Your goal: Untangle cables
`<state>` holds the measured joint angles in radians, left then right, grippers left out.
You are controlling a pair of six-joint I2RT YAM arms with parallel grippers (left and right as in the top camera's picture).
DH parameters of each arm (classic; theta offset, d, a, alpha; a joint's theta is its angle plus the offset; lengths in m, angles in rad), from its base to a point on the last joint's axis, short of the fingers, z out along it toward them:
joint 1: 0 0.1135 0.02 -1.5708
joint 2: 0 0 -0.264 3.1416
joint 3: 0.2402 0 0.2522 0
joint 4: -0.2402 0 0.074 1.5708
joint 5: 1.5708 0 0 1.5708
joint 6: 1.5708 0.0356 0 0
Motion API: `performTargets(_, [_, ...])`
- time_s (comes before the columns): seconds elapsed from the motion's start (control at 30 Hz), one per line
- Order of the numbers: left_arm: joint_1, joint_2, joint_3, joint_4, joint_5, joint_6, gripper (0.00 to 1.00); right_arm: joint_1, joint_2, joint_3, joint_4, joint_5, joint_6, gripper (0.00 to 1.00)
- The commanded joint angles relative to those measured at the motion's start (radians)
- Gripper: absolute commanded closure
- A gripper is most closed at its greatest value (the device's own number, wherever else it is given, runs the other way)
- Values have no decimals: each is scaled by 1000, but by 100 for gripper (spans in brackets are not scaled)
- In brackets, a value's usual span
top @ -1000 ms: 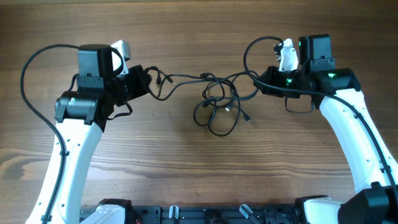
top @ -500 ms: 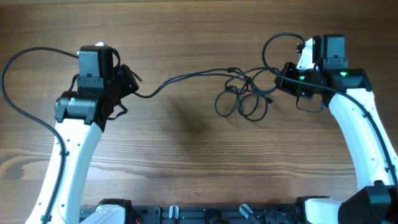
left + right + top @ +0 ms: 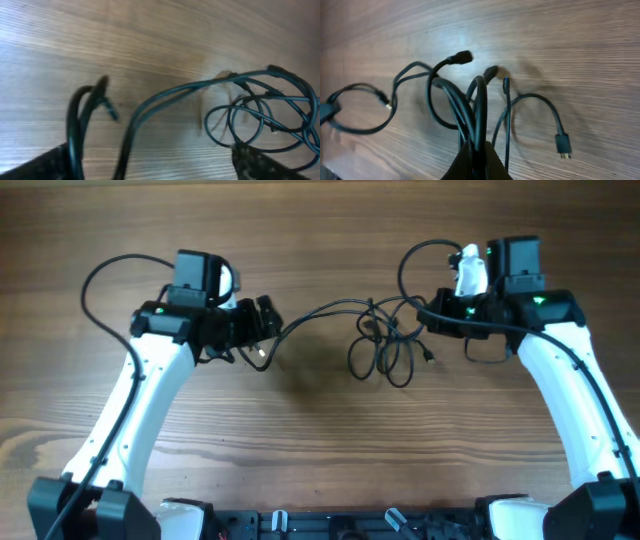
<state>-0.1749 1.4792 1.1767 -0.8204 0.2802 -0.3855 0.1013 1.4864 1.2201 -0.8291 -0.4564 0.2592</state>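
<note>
Cables (image 3: 375, 330): loose tangle of loops right of centre over the wooden table (image 3: 320, 450), between both arms. A doubled strand runs left from it. Right gripper (image 3: 432, 316) is clenched on a bundle of strands at the tangle's right edge. Left gripper (image 3: 263, 332) is released: jaws spread wide, with the strand passing between them unpinched.
</note>
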Motion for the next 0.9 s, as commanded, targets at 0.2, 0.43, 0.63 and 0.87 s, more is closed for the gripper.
performTargets(0.2, [-72,-2,106,89,121,139,0,24,0,12,9,-31,-19,95])
performTargets(0.43, [-217,89,106,211,107,-31,22,24,0,10,8,-31,-19,95])
performTargets(0.63, [-370,198,106,359,-29,-223,37,24,0,4,6,-31,-19,96])
performTargets(0.87, [-511,291,106,455,-201,-387,51,24,2,-5,5,-31,-20,96])
